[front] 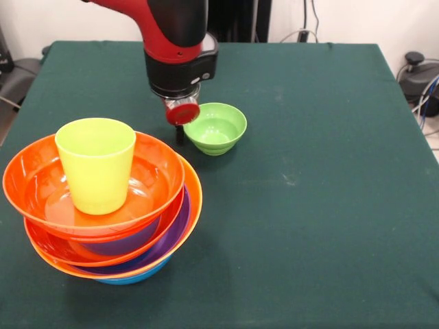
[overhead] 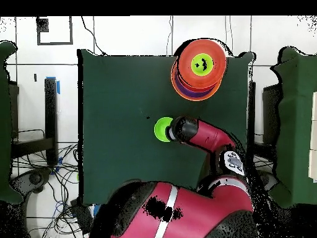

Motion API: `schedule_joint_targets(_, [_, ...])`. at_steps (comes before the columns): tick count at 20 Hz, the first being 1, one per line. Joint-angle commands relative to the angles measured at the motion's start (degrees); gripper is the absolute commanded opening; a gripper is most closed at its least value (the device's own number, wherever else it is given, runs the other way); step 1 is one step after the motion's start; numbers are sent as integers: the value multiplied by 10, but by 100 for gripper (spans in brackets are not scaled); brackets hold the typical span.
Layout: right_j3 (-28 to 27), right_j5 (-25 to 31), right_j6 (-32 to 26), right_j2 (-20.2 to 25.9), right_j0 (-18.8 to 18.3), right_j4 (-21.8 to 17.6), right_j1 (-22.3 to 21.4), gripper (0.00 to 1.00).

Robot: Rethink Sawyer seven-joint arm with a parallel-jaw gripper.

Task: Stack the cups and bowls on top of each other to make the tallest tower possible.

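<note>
The tower (front: 103, 219) is a nested stack of bowls at the table's front left, with red-orange, orange, purple and blue rims showing. The lime-green cup (front: 96, 164) stands upright in the top red-orange bowl (front: 154, 175). The small lime-green bowl (front: 216, 128) sits alone on the cloth, upright and empty. My gripper (front: 180, 133) is low at that bowl's left rim, under the arm's wrist. Overhead, the tower (overhead: 186, 83), the cup (overhead: 200, 64) and the small bowl (overhead: 162, 129) show, with the arm's end over the bowl's edge.
The dark green table cloth (front: 309, 171) runs to the right and behind the small bowl. The arm's red and black body (overhead: 210, 139) reaches across the table's side near the tower. Cables and equipment lie off the table's edges.
</note>
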Motion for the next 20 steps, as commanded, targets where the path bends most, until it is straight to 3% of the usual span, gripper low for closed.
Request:
schedule_joint_targets(1, [29, 1, -20, 67, 10, -25, -24, 100])
schedule_joint_targets(6, [24, 0, -14, 69, 11, -18, -34, 100])
schedule_joint_targets(20, [6, -42, 29, 69, 24, 2, -11, 100])
